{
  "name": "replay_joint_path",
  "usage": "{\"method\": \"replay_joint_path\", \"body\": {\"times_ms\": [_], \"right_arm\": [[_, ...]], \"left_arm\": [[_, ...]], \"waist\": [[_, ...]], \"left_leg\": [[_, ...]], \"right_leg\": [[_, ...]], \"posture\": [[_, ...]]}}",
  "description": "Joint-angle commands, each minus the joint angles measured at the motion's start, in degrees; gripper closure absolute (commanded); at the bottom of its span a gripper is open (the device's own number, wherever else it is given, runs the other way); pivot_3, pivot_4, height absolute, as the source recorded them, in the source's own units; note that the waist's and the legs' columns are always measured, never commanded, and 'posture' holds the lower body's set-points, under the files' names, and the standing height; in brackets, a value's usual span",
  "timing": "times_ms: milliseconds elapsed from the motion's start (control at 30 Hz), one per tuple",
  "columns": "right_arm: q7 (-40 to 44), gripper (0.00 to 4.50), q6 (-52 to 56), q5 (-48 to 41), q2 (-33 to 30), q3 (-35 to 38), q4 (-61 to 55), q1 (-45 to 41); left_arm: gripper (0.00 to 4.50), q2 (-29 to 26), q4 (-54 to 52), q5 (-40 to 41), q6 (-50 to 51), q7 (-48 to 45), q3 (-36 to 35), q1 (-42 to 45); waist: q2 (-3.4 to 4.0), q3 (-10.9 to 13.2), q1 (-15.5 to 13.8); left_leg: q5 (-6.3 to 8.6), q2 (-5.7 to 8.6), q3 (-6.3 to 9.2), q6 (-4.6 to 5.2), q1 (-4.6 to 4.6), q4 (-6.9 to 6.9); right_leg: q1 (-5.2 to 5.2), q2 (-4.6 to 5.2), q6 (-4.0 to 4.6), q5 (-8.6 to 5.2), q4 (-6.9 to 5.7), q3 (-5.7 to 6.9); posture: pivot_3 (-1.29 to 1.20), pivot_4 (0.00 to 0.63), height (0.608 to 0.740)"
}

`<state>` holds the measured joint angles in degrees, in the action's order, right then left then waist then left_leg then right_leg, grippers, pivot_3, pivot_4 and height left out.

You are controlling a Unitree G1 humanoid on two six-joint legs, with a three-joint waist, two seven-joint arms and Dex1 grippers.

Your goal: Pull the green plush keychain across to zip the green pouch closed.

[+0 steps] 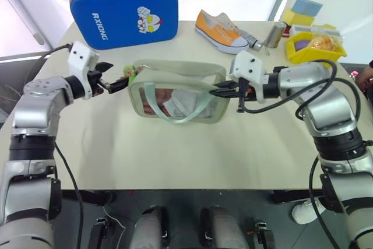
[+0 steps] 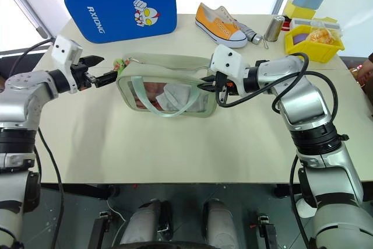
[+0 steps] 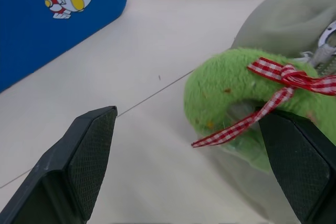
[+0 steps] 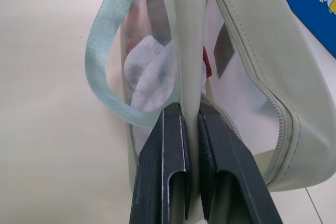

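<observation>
Here the left gripper (image 1: 115,80) is held with its jaws released, spread on either side of the green plush keychain (image 3: 236,95) at the left end of the green pouch (image 1: 178,94), which stands mid-tabletop (image 1: 175,155). The charm is judged light, fuzzy and squashy; it is best pinched across its body near the chain. The limp pouch wall at the right end is pinched by the right gripper (image 4: 190,114), jaws clenched.

We take this for a robot test room or lab: a plain beige tabletop (image 1: 175,150) set against white walls, strewn with unrelated props, a blue hard case (image 1: 123,13), one orange sneaker (image 1: 220,29), and a yellow bin (image 1: 315,48) of oddments.
</observation>
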<state>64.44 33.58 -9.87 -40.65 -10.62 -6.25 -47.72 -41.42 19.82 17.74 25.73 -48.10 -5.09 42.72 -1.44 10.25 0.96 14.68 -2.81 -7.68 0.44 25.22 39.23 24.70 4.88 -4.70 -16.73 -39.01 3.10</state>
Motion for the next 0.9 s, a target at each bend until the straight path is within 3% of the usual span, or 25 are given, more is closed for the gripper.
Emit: {"method": "replay_joint_path", "body": {"times_ms": [33,67,167,400,700,900], "right_arm": [[0.15,4.45,-0.33,-0.70,-0.01,0.05,-0.98,-0.98],[0.15,4.45,-0.31,-0.70,0.00,0.04,-1.01,-0.97],[-0.06,4.50,-0.31,-0.65,0.10,0.11,-0.90,-0.99],[-0.97,4.50,-1.17,-0.04,0.55,-0.05,0.50,-1.34],[-1.58,4.50,-3.54,0.82,1.62,-0.54,3.48,-2.40],[-2.33,4.50,-4.31,1.37,3.02,-0.85,4.34,-2.86]], "left_arm": [[0.00,1.09,1.15,-0.79,-2.51,-0.17,0.01,2.28],[0.00,1.37,1.31,-0.77,-2.62,-0.45,-0.07,2.47],[0.80,1.62,0.13,0.01,-2.18,-2.61,-0.14,2.40],[4.46,1.00,-0.68,2.03,1.58,-4.50,-2.35,3.21],[4.46,-2.51,-9.60,12.74,14.28,-9.89,-6.02,8.67],[4.46,-0.58,-12.13,8.03,10.72,-10.98,2.07,10.32]], "waist": [[0.00,0.00,-0.06],[0.00,0.00,-0.06],[0.00,0.00,-0.02],[0.00,0.00,-0.03],[0.00,0.00,0.02],[0.02,-0.01,0.06]], "left_leg": [[0.00,0.00,0.00,0.00,0.00,0.01],[0.00,0.00,0.00,0.00,0.00,0.01],[0.00,0.00,0.00,0.00,0.01,0.01],[0.00,0.00,0.01,0.00,0.00,0.01],[0.00,0.00,0.03,0.00,0.01,0.02],[0.00,0.00,0.01,-0.01,-0.16,0.01]], "right_leg": [[0.00,0.00,0.00,0.00,0.00,0.00],[0.00,0.00,0.00,0.00,0.00,0.00],[0.00,0.00,0.00,0.00,0.00,0.00],[0.00,0.00,0.00,0.00,0.00,0.00],[-0.02,0.00,0.00,0.00,0.00,0.00],[-0.15,-0.02,0.00,0.00,-0.01,-0.02]], "posture": [[0.00,0.150,0.740],[0.00,0.150,0.740],[0.00,0.150,0.740],[0.00,0.150,0.740],[0.00,0.150,0.740],[0.00,0.150,0.740]]}}
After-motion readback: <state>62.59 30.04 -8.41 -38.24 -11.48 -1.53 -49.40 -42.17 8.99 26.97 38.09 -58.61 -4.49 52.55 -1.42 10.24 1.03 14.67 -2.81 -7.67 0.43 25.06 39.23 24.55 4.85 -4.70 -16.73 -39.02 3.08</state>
